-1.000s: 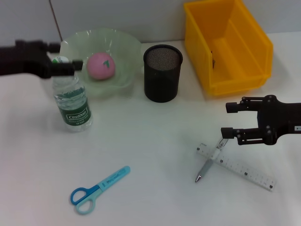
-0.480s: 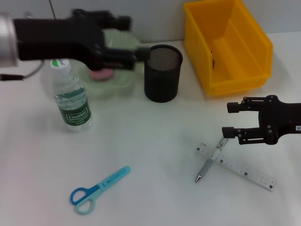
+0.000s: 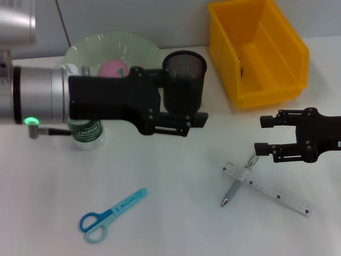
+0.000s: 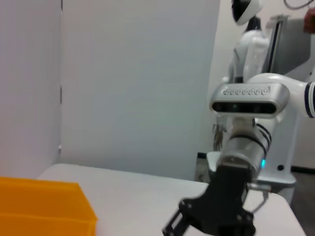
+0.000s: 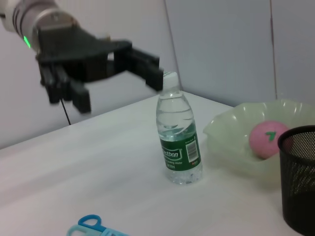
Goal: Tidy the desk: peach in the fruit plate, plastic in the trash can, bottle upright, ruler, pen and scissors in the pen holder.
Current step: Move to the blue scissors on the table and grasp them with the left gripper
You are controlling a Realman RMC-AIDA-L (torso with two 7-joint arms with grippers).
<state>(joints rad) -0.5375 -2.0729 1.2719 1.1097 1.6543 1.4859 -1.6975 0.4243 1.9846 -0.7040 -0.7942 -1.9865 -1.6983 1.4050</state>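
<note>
A white desk (image 3: 176,224) carries the things. The black left gripper (image 3: 184,114) reaches across the middle of the desk above the surface, its fingers spread open and holding nothing; it passes in front of a clear plastic water bottle with a green label (image 3: 85,130), which stands upright near the left edge. Behind the bottle, at the far edge, a pale green translucent fruit plate (image 3: 114,45) holds a pink peach (image 3: 112,68). Just beside the plate stands a black mesh pen holder (image 3: 184,64). A yellow plastic bin (image 3: 258,50) sits at the far right corner. The black right gripper (image 3: 264,136) hovers near the right edge, its fingers apart and holding nothing, just above the top end of a silver pen (image 3: 237,184), which lies across a white ruler (image 3: 269,189) toward the near right corner. Blue scissors (image 3: 109,213) lie flat near the near left corner.
</note>
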